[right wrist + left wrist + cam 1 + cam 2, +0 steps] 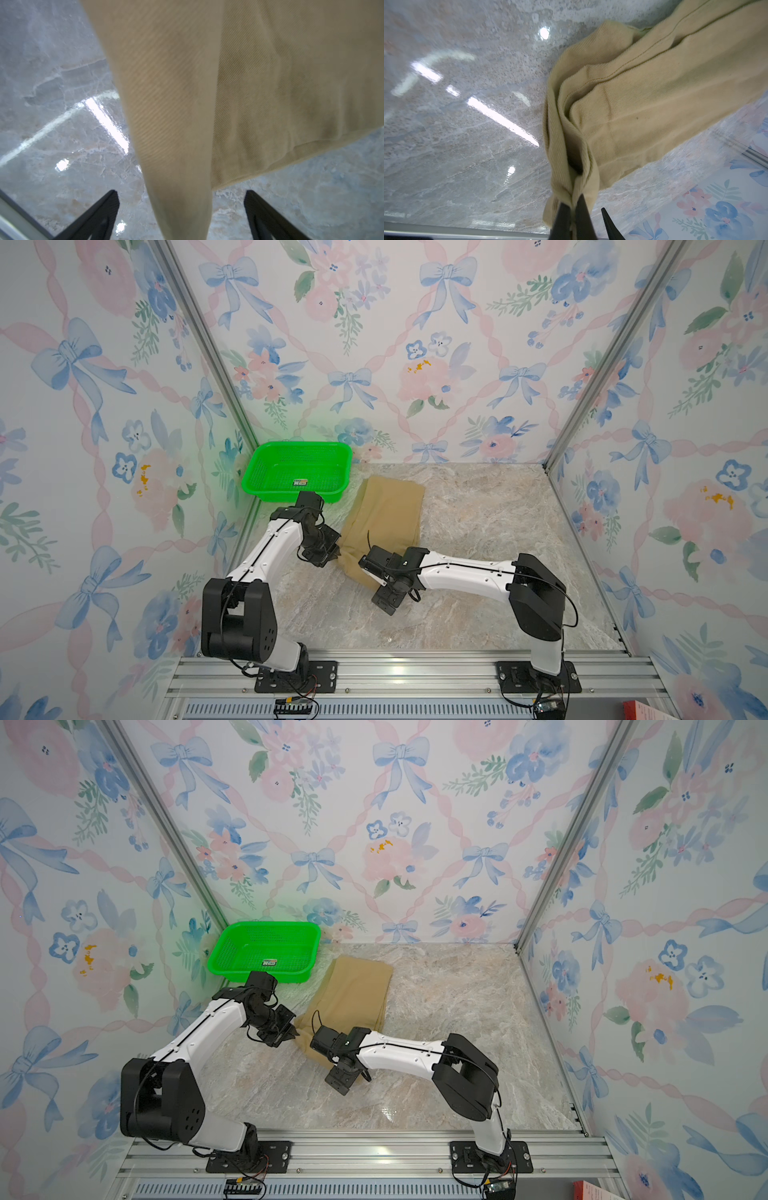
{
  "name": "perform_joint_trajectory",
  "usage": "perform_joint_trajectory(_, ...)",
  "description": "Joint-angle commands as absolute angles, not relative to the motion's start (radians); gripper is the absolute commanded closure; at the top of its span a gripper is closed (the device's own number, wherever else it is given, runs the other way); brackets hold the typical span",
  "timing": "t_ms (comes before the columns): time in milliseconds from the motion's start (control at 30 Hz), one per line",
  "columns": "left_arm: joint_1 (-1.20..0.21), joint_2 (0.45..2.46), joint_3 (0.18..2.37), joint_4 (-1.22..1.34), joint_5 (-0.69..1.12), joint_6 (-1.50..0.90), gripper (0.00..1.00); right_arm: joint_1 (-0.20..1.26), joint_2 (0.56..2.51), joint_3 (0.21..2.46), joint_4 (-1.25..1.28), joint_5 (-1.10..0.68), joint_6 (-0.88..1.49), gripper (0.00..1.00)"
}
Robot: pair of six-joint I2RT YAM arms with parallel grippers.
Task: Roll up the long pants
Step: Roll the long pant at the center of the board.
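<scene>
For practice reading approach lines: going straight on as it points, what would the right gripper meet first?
Probably the tan khaki pants: a fold sits between the open jaws of the right gripper; depth unclear.

Bare tabletop (478, 531) rt of pants (386, 514); green basket (266, 464) in far-left corner.

The left arm (270, 547) and the right arm (465, 577) are made of smooth white tubes with big black blocks at the bends. Thin black cables (465, 565) run along the white parts, past little round holes. Each arm stands on a flat black plate (316, 681) with silver screws. The right pincer (182, 193) has black, pointed fingers (104, 214).
</scene>
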State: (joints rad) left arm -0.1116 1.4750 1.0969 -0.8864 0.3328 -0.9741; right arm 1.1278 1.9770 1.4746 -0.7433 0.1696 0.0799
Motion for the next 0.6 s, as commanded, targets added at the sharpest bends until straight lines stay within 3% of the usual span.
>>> perform_joint_trajectory(0, -0.098, 1.459, 1.078, -0.888, 0.345, -0.985, 1.00, 1.129, 2.009, 1.503, -0.745, 0.213, 0.060, 0.11)
perform_joint_trajectory(100, -0.091, 1.457, 1.078, -0.890, 0.344, -0.985, 1.00, 1.128, 2.017, 1.492, -0.736, 0.221, 0.054, 0.23)
perform_joint_trajectory(400, -0.052, 1.447, 1.045, -0.899, 0.331, -0.974, 1.00, 1.130, 1.992, 1.474, -0.723, 0.208, 0.052, 1.00)
perform_joint_trajectory(567, -0.006, 1.465, 1.002, -0.915, 0.315, -0.927, 1.00, 1.107, 1.969, 1.518, -0.774, 0.011, 0.051, 1.00)
